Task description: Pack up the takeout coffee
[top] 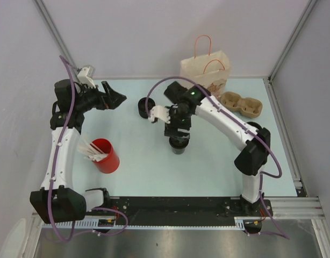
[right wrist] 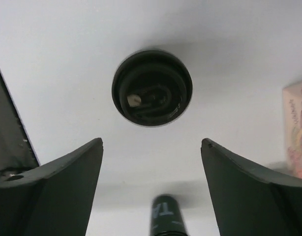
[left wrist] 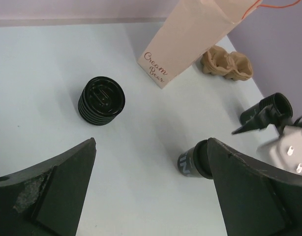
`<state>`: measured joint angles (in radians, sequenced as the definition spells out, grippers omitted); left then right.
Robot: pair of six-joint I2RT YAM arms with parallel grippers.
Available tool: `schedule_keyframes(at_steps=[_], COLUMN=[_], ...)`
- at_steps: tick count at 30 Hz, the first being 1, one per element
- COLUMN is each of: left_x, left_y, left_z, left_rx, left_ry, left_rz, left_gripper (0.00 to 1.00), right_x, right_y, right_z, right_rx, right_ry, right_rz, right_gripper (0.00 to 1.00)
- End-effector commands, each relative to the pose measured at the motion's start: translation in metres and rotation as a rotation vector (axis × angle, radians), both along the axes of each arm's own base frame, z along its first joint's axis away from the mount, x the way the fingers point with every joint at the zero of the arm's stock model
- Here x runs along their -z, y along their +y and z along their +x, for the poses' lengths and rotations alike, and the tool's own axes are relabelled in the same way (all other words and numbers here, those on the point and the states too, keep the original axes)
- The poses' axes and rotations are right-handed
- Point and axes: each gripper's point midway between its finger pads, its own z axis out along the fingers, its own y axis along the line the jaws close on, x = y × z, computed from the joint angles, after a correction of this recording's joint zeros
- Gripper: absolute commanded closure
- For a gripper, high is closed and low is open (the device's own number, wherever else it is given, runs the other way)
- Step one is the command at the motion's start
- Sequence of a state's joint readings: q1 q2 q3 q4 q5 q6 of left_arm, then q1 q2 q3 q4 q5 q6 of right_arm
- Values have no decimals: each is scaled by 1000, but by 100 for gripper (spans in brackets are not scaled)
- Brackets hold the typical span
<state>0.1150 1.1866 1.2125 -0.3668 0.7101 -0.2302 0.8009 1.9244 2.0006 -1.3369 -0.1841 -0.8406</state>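
A black takeout cup [top: 179, 146] with grey lettering stands mid-table, a dark lid apparently on it. My right gripper [top: 178, 135] hangs open just above it; in the right wrist view the cup [right wrist: 163, 219] shows low between the spread fingers of that gripper [right wrist: 151, 143], untouched. A stack of black lids [top: 143, 107] stands to the cup's far left and shows in both wrist views [right wrist: 152, 87] [left wrist: 101, 101]. My left gripper [top: 121, 99] is open and empty, left of the lids. Its view [left wrist: 151, 143] shows the cup [left wrist: 192, 163] partly behind its right finger.
A paper bag [top: 205, 72] with red handles stands at the back, also in the left wrist view [left wrist: 190, 39]. A brown pulp cup carrier [top: 241, 104] lies to its right. A red cup [top: 106, 156] holding white stirrers stands at the front left beside the left arm.
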Motion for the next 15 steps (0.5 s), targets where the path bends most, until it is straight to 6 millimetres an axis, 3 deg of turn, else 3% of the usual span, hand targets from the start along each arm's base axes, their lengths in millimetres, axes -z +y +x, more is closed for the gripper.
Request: schedule_keyframes(at_steps=[1, 3, 4, 5, 6, 7, 8, 9, 10, 11, 13, 15], left_x=[-13, -24, -19, -19, -25, -25, -23, -21, -18, -11, -1, 20], left_y=[-25, -42, -54, -60, -66, -79, -86, -93, -107, -115, -137, -154], left_z=[2, 2, 4, 4, 5, 3, 7, 6, 3, 4, -6, -15], left_rx=[77, 119, 152, 164, 180, 211, 226, 246, 290, 315, 394, 452], left_ry=[-26, -59, -64, -64, -82, -104, -99, -101, -107, -97, -103, -84], left_rz=[104, 144, 182, 202, 219, 257, 271, 280, 293, 300, 312, 316], left_gripper=[1, 1, 0, 1, 1, 1, 1, 1, 1, 1, 1, 1], right_x=[-44, -45, -60, -65, -55, -61, -75, -59, -70, -82, -76, -77], right_y=[-38, -46, -59, -62, -69, -78, -84, -89, -96, -103, -105, -101], right_z=[14, 13, 26, 27, 26, 43, 44, 39, 59, 58, 55, 45], right_rx=[253, 313, 362, 387, 454, 506, 537, 653, 706, 748, 800, 746], right_ry=[70, 149, 112, 139, 181, 134, 96, 156, 78, 31, 67, 131], right_rz=[216, 307, 395, 460, 479, 548, 604, 619, 696, 738, 782, 816], right_gripper=[10, 6, 0, 0, 0, 0, 0, 0, 0, 0, 0, 0])
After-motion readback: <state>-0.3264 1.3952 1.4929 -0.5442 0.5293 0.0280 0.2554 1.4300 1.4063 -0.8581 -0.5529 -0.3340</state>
